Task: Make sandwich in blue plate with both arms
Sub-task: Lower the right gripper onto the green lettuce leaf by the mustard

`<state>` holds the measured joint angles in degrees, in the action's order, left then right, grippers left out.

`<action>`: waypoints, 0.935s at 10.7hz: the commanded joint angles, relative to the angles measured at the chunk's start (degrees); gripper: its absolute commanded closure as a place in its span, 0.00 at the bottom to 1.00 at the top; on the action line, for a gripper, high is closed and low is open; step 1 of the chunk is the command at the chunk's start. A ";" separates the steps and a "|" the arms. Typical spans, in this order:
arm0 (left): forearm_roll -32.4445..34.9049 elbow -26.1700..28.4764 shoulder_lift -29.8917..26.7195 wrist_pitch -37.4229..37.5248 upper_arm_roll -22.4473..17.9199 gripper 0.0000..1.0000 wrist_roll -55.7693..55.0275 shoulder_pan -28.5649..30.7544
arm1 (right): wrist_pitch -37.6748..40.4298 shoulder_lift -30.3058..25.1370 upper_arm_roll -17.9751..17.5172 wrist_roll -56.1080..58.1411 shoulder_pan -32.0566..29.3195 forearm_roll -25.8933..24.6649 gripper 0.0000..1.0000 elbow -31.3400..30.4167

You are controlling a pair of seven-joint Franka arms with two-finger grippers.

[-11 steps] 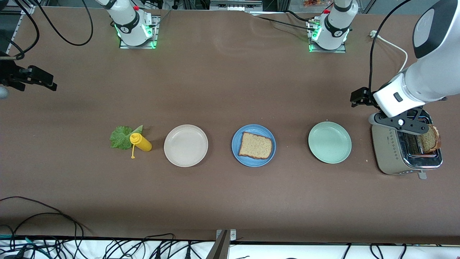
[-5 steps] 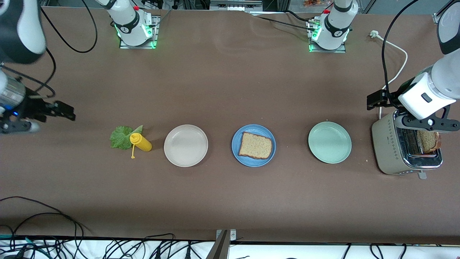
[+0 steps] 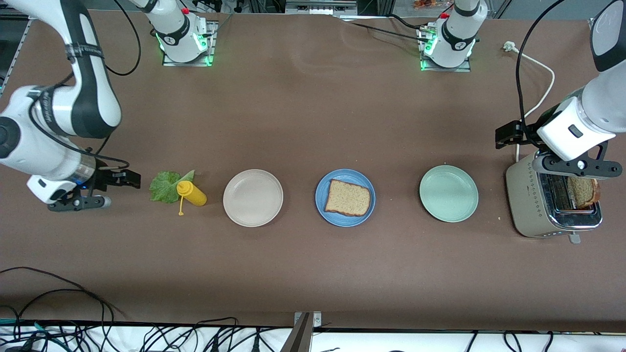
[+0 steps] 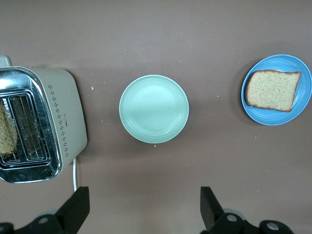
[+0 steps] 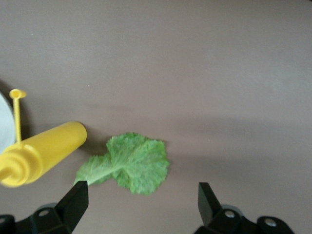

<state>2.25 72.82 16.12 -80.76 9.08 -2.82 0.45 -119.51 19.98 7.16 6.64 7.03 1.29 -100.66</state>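
Brown tabletop [image 3: 313, 122], cables bunched along the edge nearest the front camera. One row of items across the middle. From the right arm's end: lettuce leaf [image 3: 164, 186] flat on the table, yellow squeeze bottle [image 3: 192, 193] lying on its side touching the leaf's edge, cap tab pointing toward the camera. Beside it a beige plate [image 3: 253, 197], bare. Then the blue plate [image 3: 345, 197] with one bread slice [image 3: 347, 198] lying flat in it. Pale green plate [image 3: 448, 193] next, bare. At the left arm's end a silver toaster [image 3: 530, 205], a second bread slice [image 3: 583, 191] standing in one slot, tilted; other slot seen bare in the left wrist view. White power cord [image 3: 540, 63] runs from the toaster toward the bases.

Right gripper [image 3: 78, 201] coming down, still well above the table just beside the lettuce, toward the right arm's end; arm elbow bent high, wrist camera looking down. Right wrist view shows both fingers [image 5: 73, 202] spread wide, nothing between them, leaf [image 5: 129, 163] just ahead of the gap, bottle [image 5: 41, 152] off to one side.

Left gripper [image 3: 572, 167] over the toaster's farther edge, high up and off to the side of the slots, forearm angled down from the table's end. Fingers [image 4: 208, 207] wide apart in the left wrist view, holding nothing.
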 commanded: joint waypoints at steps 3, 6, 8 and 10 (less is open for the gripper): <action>1.18 -1.63 -0.56 1.40 0.15 0.00 -0.60 -0.10 | -16.95 2.61 -1.18 3.30 -0.09 0.64 0.00 -11.81; 1.00 -1.63 -1.00 1.40 -0.12 0.00 -0.52 0.08 | -20.86 3.57 -2.07 2.59 -0.18 0.82 0.00 -15.79; 0.92 -1.63 -1.18 1.40 -0.12 0.00 -0.34 0.25 | -23.39 4.80 -2.33 2.50 -0.09 0.82 0.00 -17.54; 0.92 -1.54 -1.44 1.40 -0.12 0.00 -0.08 0.25 | -27.78 6.47 -2.51 2.68 -0.09 0.82 0.00 -18.60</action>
<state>2.25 71.97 15.42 -80.67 8.89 -2.98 0.60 -142.00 25.09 5.21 8.76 7.07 1.30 -117.35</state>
